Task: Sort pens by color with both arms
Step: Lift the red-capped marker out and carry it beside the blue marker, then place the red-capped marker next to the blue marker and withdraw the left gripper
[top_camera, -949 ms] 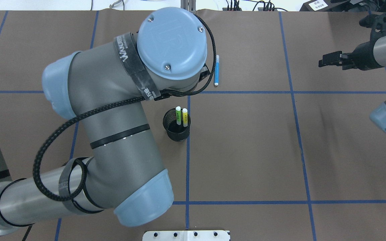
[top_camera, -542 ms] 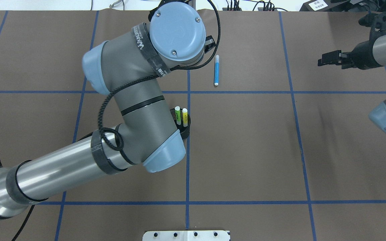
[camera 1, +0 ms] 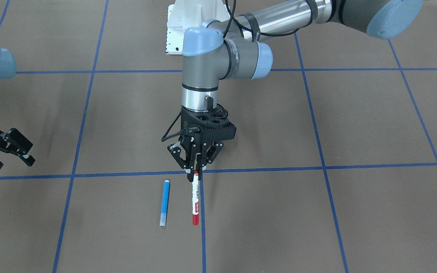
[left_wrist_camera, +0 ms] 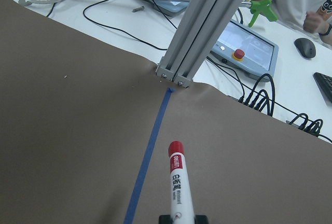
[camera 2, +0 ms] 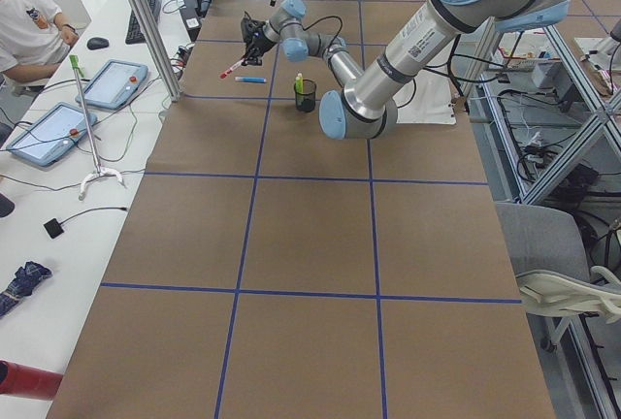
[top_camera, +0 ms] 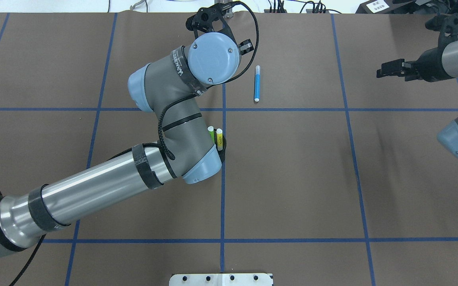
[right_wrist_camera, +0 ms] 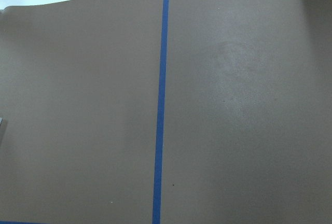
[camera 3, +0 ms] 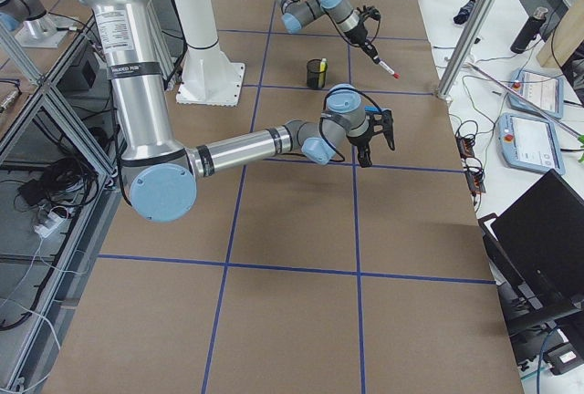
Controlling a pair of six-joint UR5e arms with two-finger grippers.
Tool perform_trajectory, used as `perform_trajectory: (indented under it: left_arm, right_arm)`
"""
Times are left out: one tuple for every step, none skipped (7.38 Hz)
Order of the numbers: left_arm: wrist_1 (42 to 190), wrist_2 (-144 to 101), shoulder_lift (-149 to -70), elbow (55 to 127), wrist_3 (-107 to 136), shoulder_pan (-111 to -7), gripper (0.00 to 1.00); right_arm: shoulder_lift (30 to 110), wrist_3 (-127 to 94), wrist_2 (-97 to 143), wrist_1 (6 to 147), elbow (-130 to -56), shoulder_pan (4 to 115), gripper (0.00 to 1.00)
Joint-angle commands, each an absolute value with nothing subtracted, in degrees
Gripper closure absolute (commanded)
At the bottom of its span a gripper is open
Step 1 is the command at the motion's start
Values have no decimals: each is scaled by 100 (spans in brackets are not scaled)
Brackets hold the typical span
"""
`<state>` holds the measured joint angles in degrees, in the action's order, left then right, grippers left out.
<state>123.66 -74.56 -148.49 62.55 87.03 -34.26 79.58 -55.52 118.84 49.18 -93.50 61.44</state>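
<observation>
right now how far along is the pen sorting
Done: blue pen lies out on the table. In hand: left tool grips the red pen near the blue one. Left: green pen and yellow pen stand in the cup; right tool is open, empty.

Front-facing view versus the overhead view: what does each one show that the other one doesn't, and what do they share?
Only the front-facing view shows the left tool shut on the red-capped pen, which hangs cap-down from it. In the overhead view the wrist hides that pen.

Only the overhead view shows the green pen and the yellow pen standing in the black mesh cup, which is mostly covered by the left arm.

Both show the blue pen lying flat and the right tool open and holding nothing.
</observation>
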Motion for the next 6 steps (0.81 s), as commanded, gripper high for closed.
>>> perform_trajectory:
  left_arm:
    - [12752,-7383,-15046,5600,8666,-3384,100]
    - [12753,-7383,-15143,5468,8666,-3323,100]
    - [12753,-7383,-15222,5328,8666,-3279,100]
    - [12753,-7392,-15223,5326,8614,-3252,100]
    - [12753,-7383,-15223,5344,8457,-3200,100]
    - [12753,-7409,-15223,5344,8446,-3182,94]
  right_arm:
    - [7954,-5555,11883,4922,-9378,6135,1]
    - [7954,-5555,11883,4922,-9369,6143,1]
    - [7963,-5555,11883,4922,-9369,6144,1]
    - [7963,-5555,11883,4922,-9369,6135,1]
    - [7963,-5546,11883,4922,-9360,6135,1]
    - [7963,-5546,11883,4922,-9343,6135,1]
